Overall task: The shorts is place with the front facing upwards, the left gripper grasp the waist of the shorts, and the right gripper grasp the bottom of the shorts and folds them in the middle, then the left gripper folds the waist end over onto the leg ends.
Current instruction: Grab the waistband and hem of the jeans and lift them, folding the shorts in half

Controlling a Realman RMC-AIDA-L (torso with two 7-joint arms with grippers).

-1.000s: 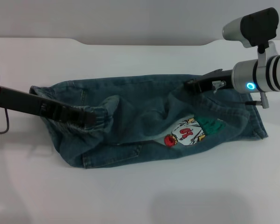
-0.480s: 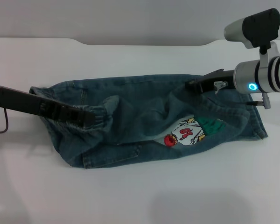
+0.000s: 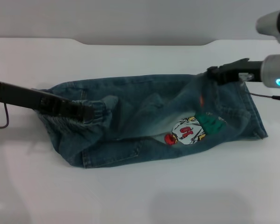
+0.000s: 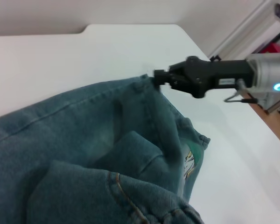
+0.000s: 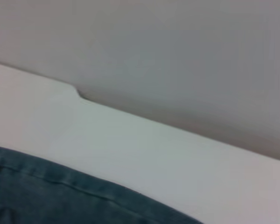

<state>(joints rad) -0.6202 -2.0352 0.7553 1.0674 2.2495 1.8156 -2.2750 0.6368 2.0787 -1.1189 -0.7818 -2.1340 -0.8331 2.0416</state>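
The blue-green denim shorts (image 3: 144, 126) lie folded lengthwise across the white table, with the cartoon patch (image 3: 186, 131) facing up. At the left end, my left gripper (image 3: 89, 112) reaches in on its long black bar and is shut on the gathered waistband (image 3: 104, 106). My right gripper (image 3: 211, 73) is shut on the denim's far edge near the leg hems (image 3: 257, 116) and holds it slightly raised. The left wrist view shows that pinch, the right gripper (image 4: 157, 79) closed on the fabric corner. Only a strip of denim (image 5: 46, 196) shows in the right wrist view.
The white table (image 3: 140, 196) reaches back to a grey wall, with a notched step (image 3: 84, 43) along its back edge. In the left wrist view the table's edge and a wooden floor (image 4: 275, 128) lie beyond the right arm.
My right gripper has moved right and slightly up to the denim's far edge and has shut on it. The left gripper has shifted slightly toward the back, still on the waistband.
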